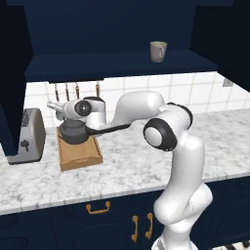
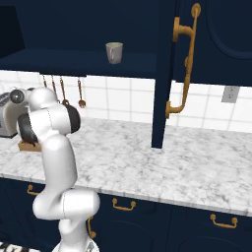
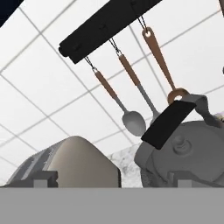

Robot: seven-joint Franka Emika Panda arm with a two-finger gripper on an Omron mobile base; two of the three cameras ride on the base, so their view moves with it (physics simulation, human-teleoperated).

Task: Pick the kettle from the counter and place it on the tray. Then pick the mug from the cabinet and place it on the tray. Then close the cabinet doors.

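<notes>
We saw the kettle (image 1: pixel 74 131) on the tray (image 1: pixel 79 152), left of centre, just below the wide-apart, empty pincer (image 1: pixel 52 105).

Glossy white arm (image 1: pixel 183 161), dark joints

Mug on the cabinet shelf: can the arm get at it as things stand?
Probably yes. The mug stands alone near the shelf's front edge, the cabinet doors hang open, and the open pincer, beside the kettle on the tray, holds nothing.
</notes>
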